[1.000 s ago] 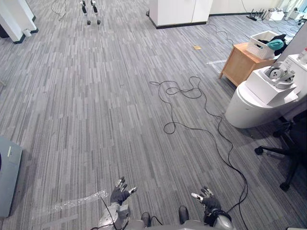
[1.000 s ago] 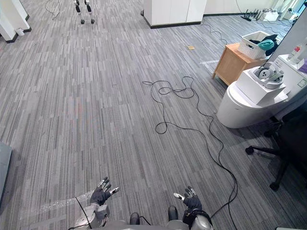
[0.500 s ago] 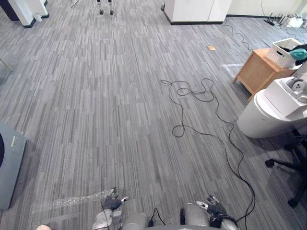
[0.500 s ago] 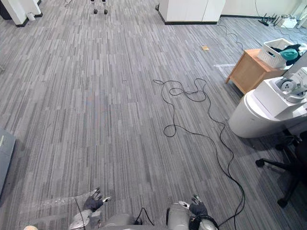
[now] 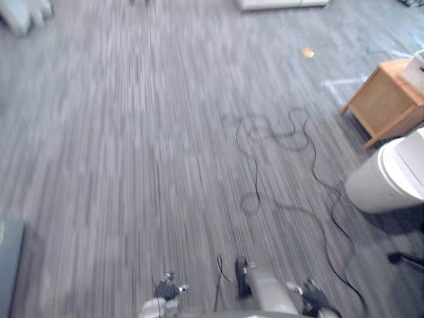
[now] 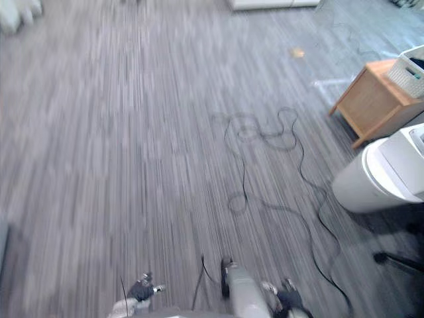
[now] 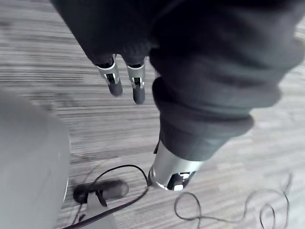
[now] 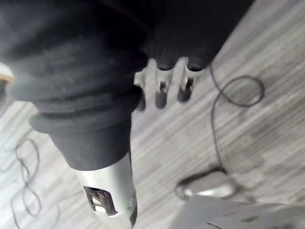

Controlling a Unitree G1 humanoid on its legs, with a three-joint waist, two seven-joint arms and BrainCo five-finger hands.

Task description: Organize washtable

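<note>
Carpet (image 5: 132, 132) open ahead, left; cable (image 5: 257, 173) looped centre; wooden cabinet (image 5: 387, 99), white unit (image 5: 384, 184) block right.

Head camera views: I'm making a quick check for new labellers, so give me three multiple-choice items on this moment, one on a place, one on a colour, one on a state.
1. Where does the wooden cabinet stand?
A. on the robot's left
B. on the robot's right, just beyond the white rounded unit
C. straight ahead of the robot

2. What colour is the basket on the cabinet?
A. red
B. black
C. white

3. How are the left hand and the right hand?
A. both open, holding nothing
B. left shut on a cloth
C. right shut on a bottle

Answers: 1 B, it sits at the right edge of both eye views, past the unit. 2 C, its wall shows white. 3 A, each wrist view shows straight fingers over the bare carpet floor.
</note>
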